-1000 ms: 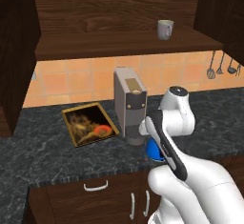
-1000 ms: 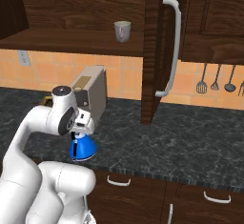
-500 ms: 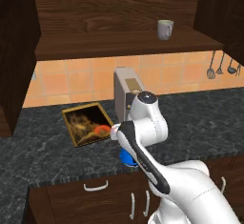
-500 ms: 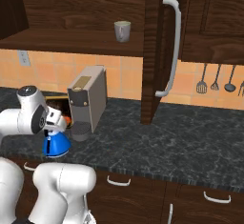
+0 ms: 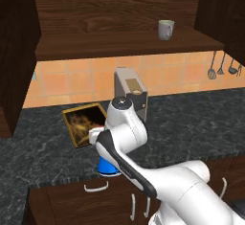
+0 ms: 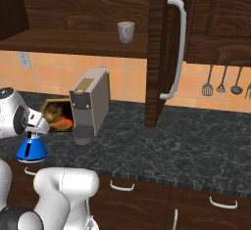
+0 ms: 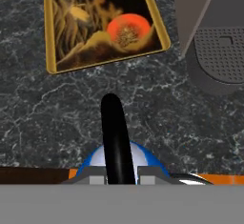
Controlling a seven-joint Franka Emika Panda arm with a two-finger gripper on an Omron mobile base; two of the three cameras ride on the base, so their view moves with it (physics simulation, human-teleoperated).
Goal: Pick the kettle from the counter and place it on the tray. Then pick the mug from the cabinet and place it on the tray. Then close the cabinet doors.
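Observation:
The blue kettle (image 6: 31,150) hangs by its black arched handle (image 7: 114,135) from my gripper (image 7: 121,176), which is shut on that handle. It sits low over the front edge of the dark counter (image 6: 162,148), left of the coffee machine. The tray (image 7: 102,23), gold-rimmed with an orange blotch, lies flat on the counter just beyond the kettle (image 5: 109,166). In the left base view my own arm covers most of the gripper. The beige mug (image 5: 165,29) stands on the shelf of the open cabinet (image 5: 110,8). One cabinet door (image 6: 159,53) stands open, edge on, with its silver bar handle (image 6: 177,48).
A tall grey coffee machine (image 6: 90,102) stands right of the tray (image 5: 86,122), its round drip base (image 7: 221,56) close to the kettle's right. Utensils (image 6: 223,82) hang on the tiled wall at the right. Drawers with white handles (image 6: 122,187) run below the counter.
My arm has swung left with the kettle, from the right front of the coffee machine to the counter's front edge before the tray.

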